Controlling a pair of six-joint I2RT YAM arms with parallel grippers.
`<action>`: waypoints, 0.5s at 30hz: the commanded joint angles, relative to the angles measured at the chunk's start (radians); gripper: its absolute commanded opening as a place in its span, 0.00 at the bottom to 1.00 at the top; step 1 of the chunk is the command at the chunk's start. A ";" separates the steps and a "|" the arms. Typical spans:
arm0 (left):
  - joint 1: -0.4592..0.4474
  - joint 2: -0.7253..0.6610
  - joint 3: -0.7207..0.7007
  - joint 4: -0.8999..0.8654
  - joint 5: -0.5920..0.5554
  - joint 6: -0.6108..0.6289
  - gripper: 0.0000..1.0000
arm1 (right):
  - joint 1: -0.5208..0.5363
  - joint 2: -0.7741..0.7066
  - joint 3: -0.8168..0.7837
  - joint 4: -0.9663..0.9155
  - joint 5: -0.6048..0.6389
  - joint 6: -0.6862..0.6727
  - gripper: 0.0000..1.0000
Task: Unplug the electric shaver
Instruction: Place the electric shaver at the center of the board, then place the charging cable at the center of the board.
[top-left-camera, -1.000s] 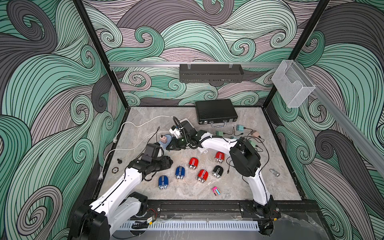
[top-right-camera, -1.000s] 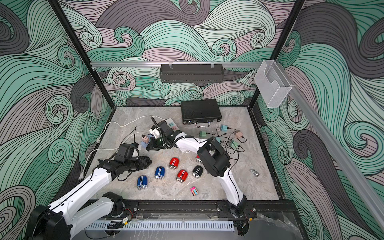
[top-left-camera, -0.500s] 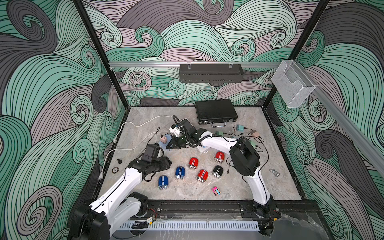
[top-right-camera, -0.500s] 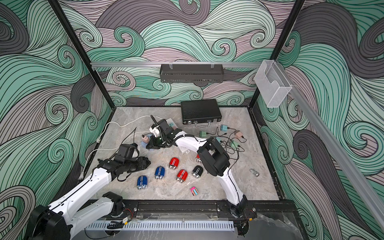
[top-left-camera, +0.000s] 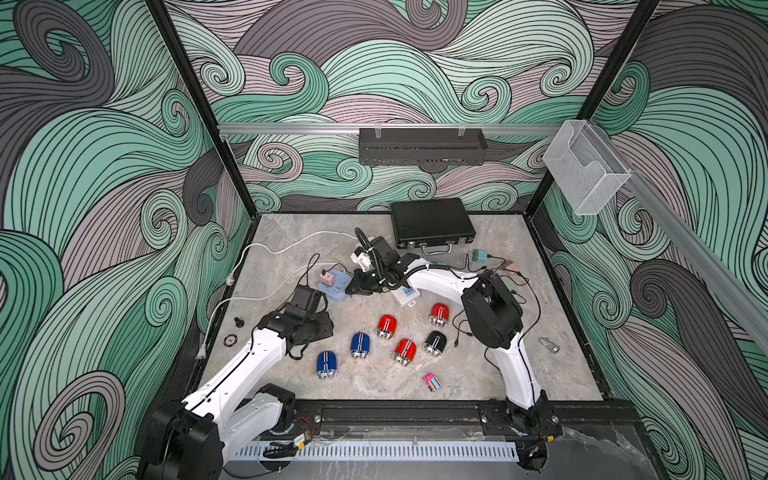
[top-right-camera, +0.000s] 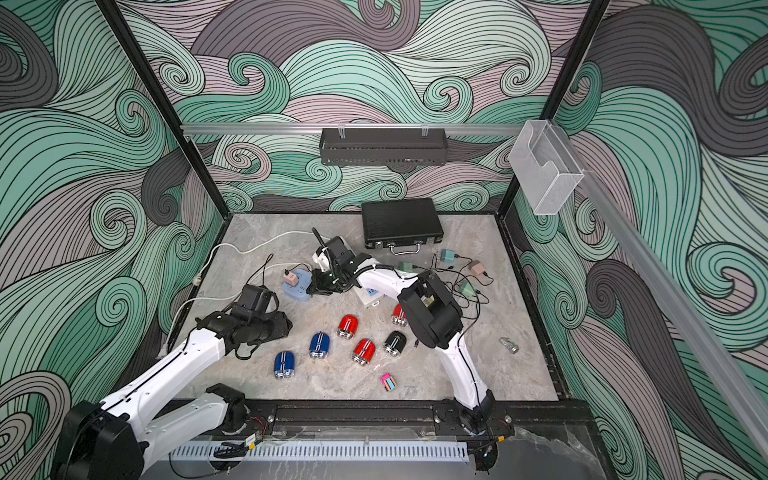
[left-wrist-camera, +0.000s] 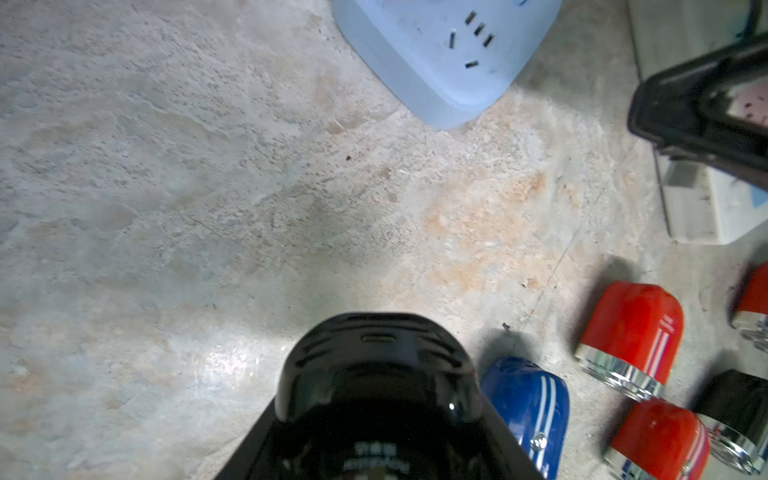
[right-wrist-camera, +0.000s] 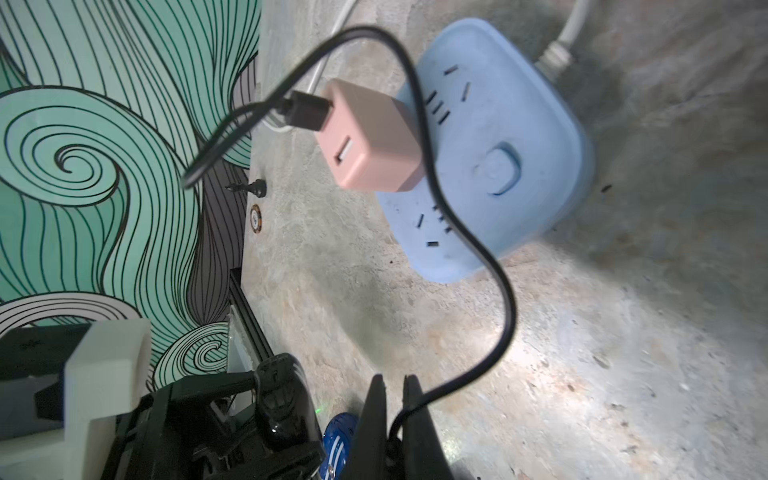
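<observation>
- The left jaws grasp the black electric shaver (left-wrist-camera: 376, 374) by its sides and hold it over the counter (left-wrist-camera: 187, 187), in the front left part of it.
- The rounded end of the shaver points toward the blue power strip (left-wrist-camera: 436, 54), with open counter between them. The small slot on that end shows bare.
- The right jaws are clenched on the black cable (right-wrist-camera: 505, 299), which goes in between the two fingertips.
- From there the cable rises in a loop over the power strip and ends in the pink adapter (right-wrist-camera: 365, 141). The adapter stands plugged into the power strip.
- The power strip lies flat on the counter, and a white cord (right-wrist-camera: 561, 54) comes out of its far side.
- In both top views six other shavers lie near the middle of the counter: two blue (top-left-camera: 359, 345), three red (top-left-camera: 386, 326) and one black (top-left-camera: 435, 343).
- A closed black case (top-left-camera: 432, 222) lies at the back of the counter.
</observation>
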 joint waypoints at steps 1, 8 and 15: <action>0.013 0.038 0.055 -0.025 -0.064 -0.011 0.20 | -0.017 -0.050 -0.019 -0.047 0.040 -0.022 0.00; 0.074 0.148 0.086 0.001 -0.060 0.003 0.20 | -0.024 -0.048 -0.039 -0.098 0.080 -0.037 0.00; 0.127 0.215 0.098 0.028 -0.033 0.010 0.20 | -0.025 -0.022 -0.038 -0.106 0.081 -0.029 0.00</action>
